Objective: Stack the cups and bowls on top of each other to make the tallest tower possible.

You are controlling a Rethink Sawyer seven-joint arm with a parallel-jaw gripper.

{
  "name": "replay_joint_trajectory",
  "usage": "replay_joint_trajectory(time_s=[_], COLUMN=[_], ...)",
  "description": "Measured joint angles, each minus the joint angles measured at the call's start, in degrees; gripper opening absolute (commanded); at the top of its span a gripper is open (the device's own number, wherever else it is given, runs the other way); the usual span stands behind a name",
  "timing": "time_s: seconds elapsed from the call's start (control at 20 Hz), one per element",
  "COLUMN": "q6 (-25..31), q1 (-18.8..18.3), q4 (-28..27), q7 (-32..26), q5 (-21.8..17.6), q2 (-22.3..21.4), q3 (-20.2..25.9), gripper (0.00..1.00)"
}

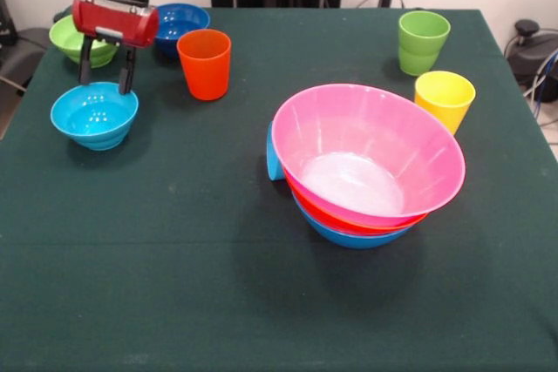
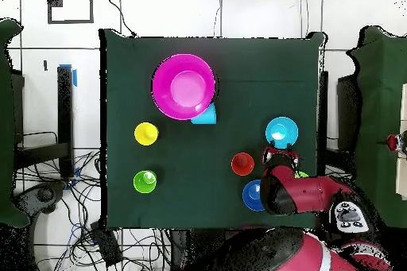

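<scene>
My gripper (image 1: pixel 106 83) (image 2: pixel 278 153) is open, its fingertips just over the far rim of the small light blue bowl (image 1: pixel 94 116) (image 2: pixel 281 131), which sits upright at the table's left. The tower stands right of centre: pink bowl (image 1: pixel 370 158) (image 2: pixel 184 87) uppermost, orange bowl (image 1: pixel 344 220) under it, blue bowl (image 1: pixel 353 236) lowest. A light blue cup (image 1: pixel 274 159) (image 2: pixel 207 114) lies against the tower's side. The orange cup (image 1: pixel 205 64) (image 2: pixel 242 164), green cup (image 1: pixel 423 41) (image 2: pixel 145 181) and yellow cup (image 1: pixel 445 98) (image 2: pixel 146 133) stand upright.
A small dark blue bowl (image 1: pixel 181 22) (image 2: pixel 253 195) and a small green bowl (image 1: pixel 71 37) sit behind the gripper near the far left corner. The green tablecloth (image 1: pixel 174 285) ends close to the light blue bowl's left side.
</scene>
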Motion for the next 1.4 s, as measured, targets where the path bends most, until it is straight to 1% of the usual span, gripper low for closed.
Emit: replay_joint_trajectory(time_s=[0.1,0.2,0.3,0.45,0.55,0.6,0.65,0.85,1.4], q6=[-0.3,-0.2,0.6,2.3,3.2,4.4,5.1,7.1,7.5], q1=[-0.8,-2.7,-7.1,-13.4,-15.3,-17.5,-18.3,-19.6,-17.8], q4=[0.0,0.0,0.0,0.2,0.3,0.5,0.6,0.8,0.9], q7=[0.0,0.0,0.0,0.0,0.0,0.0,0.0,0.0,0.0], q5=[-0.5,-1.8,-4.2,-6.1,-6.3,-6.3,-6.3,-6.3,-6.3], q2=[0.3,0.4,0.5,0.9,1.1,1.2,1.3,1.3,1.3], q3=[0.7,2.6,7.0,12.7,14.3,16.2,17.0,18.9,19.8], gripper=[1.0,1.0,1.0,1.0,1.0,1.0,1.0,1.0,1.0])
